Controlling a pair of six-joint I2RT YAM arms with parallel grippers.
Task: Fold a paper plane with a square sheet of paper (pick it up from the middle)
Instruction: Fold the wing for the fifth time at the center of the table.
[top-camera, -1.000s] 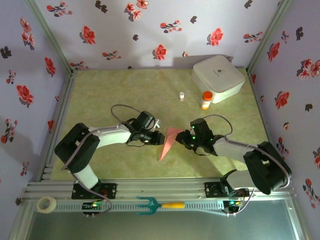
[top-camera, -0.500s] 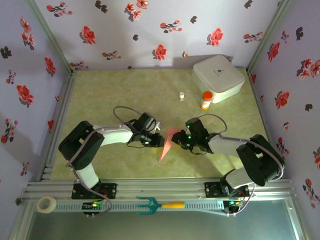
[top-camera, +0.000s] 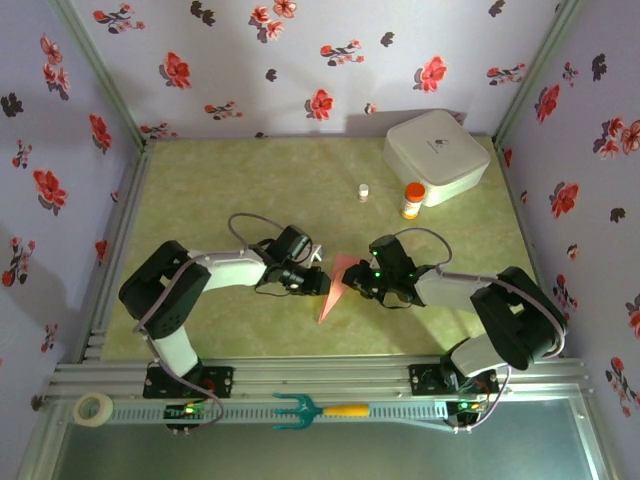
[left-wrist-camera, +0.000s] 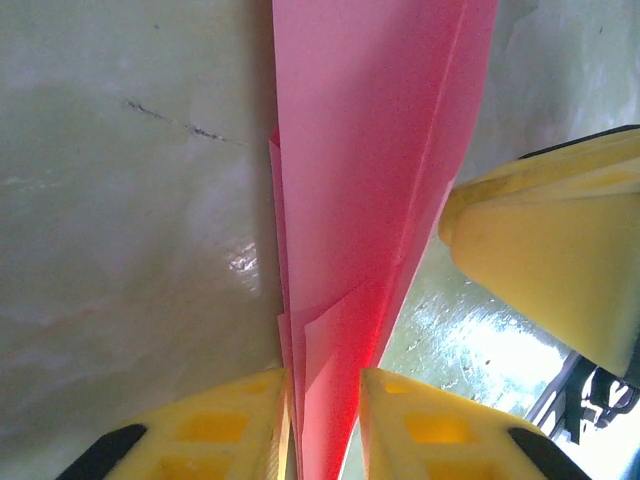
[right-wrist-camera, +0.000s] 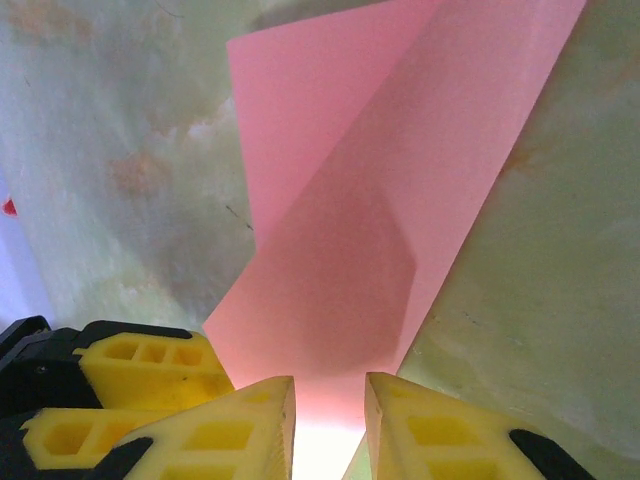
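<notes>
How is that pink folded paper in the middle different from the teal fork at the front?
The pink folded paper is a thin, plain-coloured pointed wedge; the teal fork is solid, with tines and an orange handle. The paper is on the green table, between the parted fingers of the left gripper and the right gripper; the fork lies untouched on the metal rail. Both are long and slim.

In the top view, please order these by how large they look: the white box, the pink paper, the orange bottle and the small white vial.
1. white box
2. pink paper
3. orange bottle
4. small white vial
</notes>
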